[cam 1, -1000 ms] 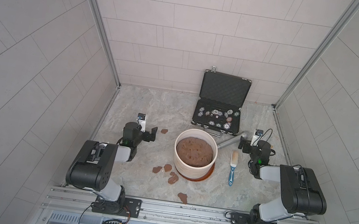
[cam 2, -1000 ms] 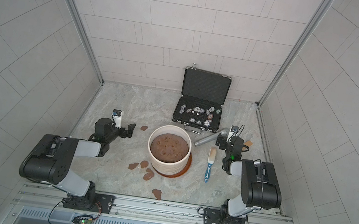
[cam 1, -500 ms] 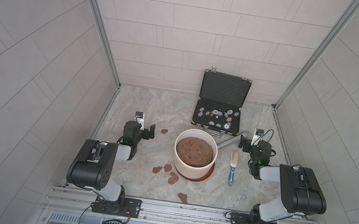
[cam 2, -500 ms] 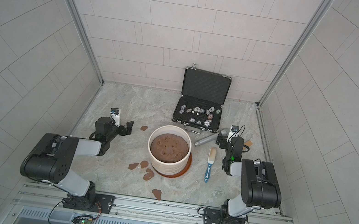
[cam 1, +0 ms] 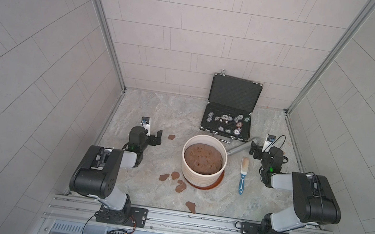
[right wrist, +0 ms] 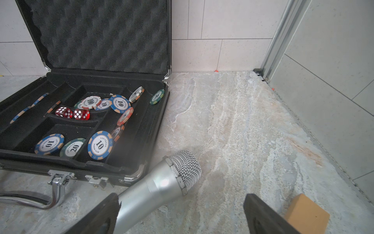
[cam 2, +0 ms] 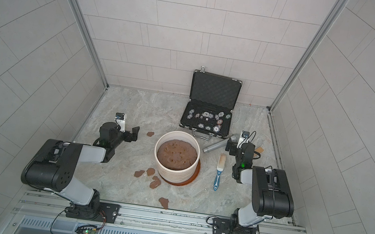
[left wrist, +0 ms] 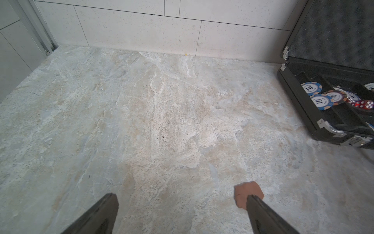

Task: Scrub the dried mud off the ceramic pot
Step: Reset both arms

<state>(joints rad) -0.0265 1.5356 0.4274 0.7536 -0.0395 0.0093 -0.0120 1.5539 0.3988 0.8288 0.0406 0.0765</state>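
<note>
Dried mud (cam 1: 190, 206) blobs lie on the tabletop (cam 1: 157, 108) from its front edge up to the soil-filled ceramic pot (cam 1: 200, 178), which stands mid-table on a saucer (cam 1: 219, 183), a brush (cam 1: 243, 173) just beside it. Beyond, the left gripper (cam 1: 156, 138) and right gripper (cam 1: 253, 152) hover empty, jaws wide apart, the right by a microphone (cam 1: 239, 150) near the open poker-chip case (cam 1: 227, 131) at the back edge

We see the left arm (cam 1: 100, 172) and right arm (cam 1: 312, 201) built of boxy black joint housings and pale grey links. Behind the black left gripper (cam 1: 156, 138) and right gripper (cam 1: 253, 152) sit white camera blocks (cam 1: 146, 126); black cables (cam 1: 83, 229) loop from bolted black base plates (cam 1: 139, 216).
</note>
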